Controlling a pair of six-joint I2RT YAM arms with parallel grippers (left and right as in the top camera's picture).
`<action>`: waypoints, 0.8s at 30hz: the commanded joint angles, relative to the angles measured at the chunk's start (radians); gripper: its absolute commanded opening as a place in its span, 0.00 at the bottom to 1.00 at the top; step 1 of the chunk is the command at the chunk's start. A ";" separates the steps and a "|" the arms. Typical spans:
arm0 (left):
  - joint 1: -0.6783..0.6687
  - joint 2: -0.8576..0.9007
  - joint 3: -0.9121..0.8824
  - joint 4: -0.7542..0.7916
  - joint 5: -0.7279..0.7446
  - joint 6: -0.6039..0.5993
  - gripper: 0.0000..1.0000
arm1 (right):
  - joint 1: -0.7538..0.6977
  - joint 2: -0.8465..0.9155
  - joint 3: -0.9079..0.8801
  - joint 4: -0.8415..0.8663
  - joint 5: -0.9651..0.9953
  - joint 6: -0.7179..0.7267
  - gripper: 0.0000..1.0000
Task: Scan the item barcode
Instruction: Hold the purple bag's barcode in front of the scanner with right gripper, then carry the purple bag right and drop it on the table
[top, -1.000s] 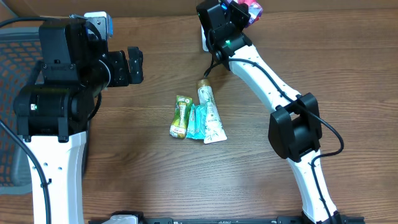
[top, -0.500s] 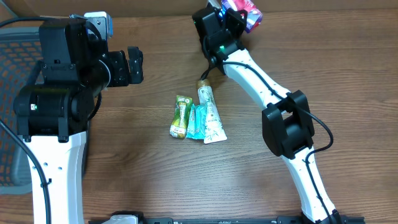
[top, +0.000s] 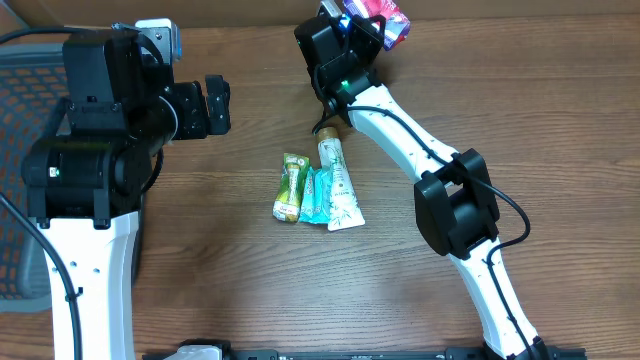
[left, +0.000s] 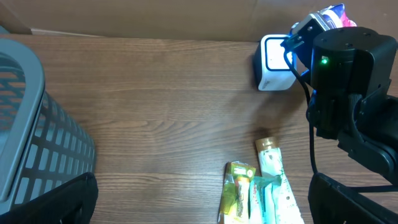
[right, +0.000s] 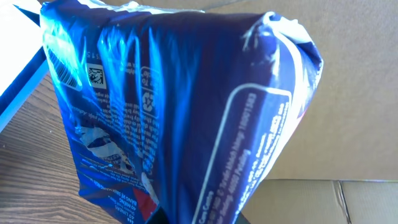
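The scan itself looks to be the step in hand. The right claw (top: 362, 22) is clamped shut on a shiny blue packet (right: 180, 112) and holds it in the air at the far edge of the bench (top: 230, 270), just beside the small white scanner (left: 275, 64) with its blue-lit face. From the left wrist view the packet pokes up above the arm, a little to the right of the scanner and higher than it. The right wrist view shows the printed side with a small square code near the packet's top left corner, but I can't tell whether that side faces the scanner's window.

The left claw (top: 216, 105) hangs with its fingers wide apart and nothing in them, over the left side of the bench near the grey basket (left: 37, 124).

Three tubes (top: 318, 188) lie side by side in the middle of the bench, untouched.

Next, I'd say, the packet needs turning and lowering so its code squarely meets the lit window, kept flat enough not to glare.
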 joint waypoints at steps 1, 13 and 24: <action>0.003 0.009 0.008 0.001 -0.006 0.012 1.00 | 0.016 -0.003 0.023 0.004 0.027 0.005 0.04; 0.003 0.009 0.008 0.001 -0.006 0.012 1.00 | 0.086 -0.029 0.023 0.077 0.404 0.259 0.04; 0.003 0.009 0.008 0.001 -0.006 0.012 1.00 | 0.082 -0.259 0.023 -0.706 -0.218 0.673 0.04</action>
